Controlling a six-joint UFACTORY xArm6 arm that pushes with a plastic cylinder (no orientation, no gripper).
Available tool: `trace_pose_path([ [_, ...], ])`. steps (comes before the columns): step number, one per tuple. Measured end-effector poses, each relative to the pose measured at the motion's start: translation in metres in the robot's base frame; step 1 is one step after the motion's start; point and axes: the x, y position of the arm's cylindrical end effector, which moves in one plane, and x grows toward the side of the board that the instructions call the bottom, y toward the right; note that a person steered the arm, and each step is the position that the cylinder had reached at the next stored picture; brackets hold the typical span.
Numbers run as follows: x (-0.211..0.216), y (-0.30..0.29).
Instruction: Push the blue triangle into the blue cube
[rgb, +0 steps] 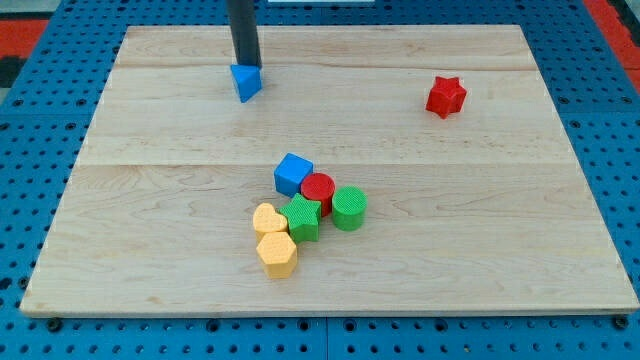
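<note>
Looking down at the wooden board (560, 250) on its blue pegboard base (40, 120), I see most of the blocks bunched a little below centre. My rod (243, 30) comes in from the view's top, and my tip (246, 66) sits right at the upper edge of the blue triangle (246, 82), touching it or very nearly so, at about twelve o'clock from it. I have no claw on this rig, only the bare rod, so nothing is being gripped. The blue triangle lies in the board's upper left part, well apart from the blue cube (293, 174), which is at roughly five o'clock from it. That cube heads the cluster: the red cylinder (318, 188) touches it at four o'clock, the green cylinder (349, 208) is just beside the red one, and the green star (302, 218) sits just below the cube. At eight o'clock from the star are the yellow heart (267, 219) and, below it, the yellow hexagon (277, 254). Off alone at the upper right stands the red star (445, 96).
</note>
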Motion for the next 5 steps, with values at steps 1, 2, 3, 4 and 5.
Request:
trace_pose_path([
  [1,0.074,0.023],
  [2,0.042,0.023],
  [3,-0.003,0.036],
  [4,0.013,-0.045],
  [5,0.086,0.008],
])
